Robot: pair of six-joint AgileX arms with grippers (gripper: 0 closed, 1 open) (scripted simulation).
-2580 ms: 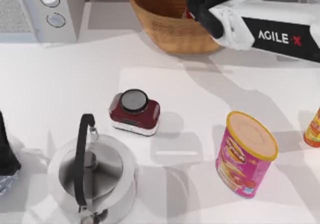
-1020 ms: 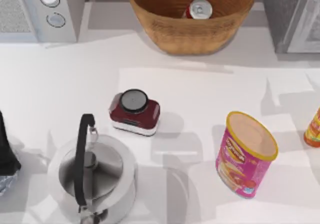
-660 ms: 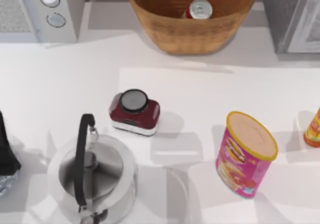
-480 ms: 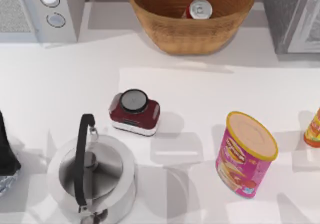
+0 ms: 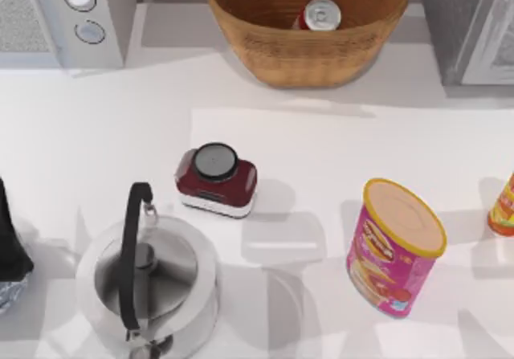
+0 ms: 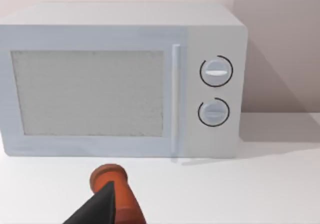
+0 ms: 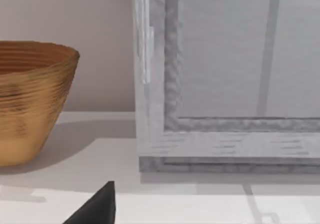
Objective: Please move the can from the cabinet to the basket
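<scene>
One can [image 5: 321,14] stands in the basket [image 5: 265,50]; gripper fingers' state cannot be told.

I see a tan-brown basket [image 5: 309,42] with ribbed weave, and inside it the red can [image 5: 319,15] with its shiny silver top. Right of the basket, the cabinet [image 5: 466,22] is speckled grey with a pale white-framed door. Left of the basket, the microwave [image 5: 60,18] is white with a fine grey mesh window. On the white counter [image 5: 120,126] in front of the basket I see a pink canister [image 5: 393,250] with yellow rim, a dark red ink bottle with black cap, and a silver kettle [image 5: 148,283] with black handle.
</scene>
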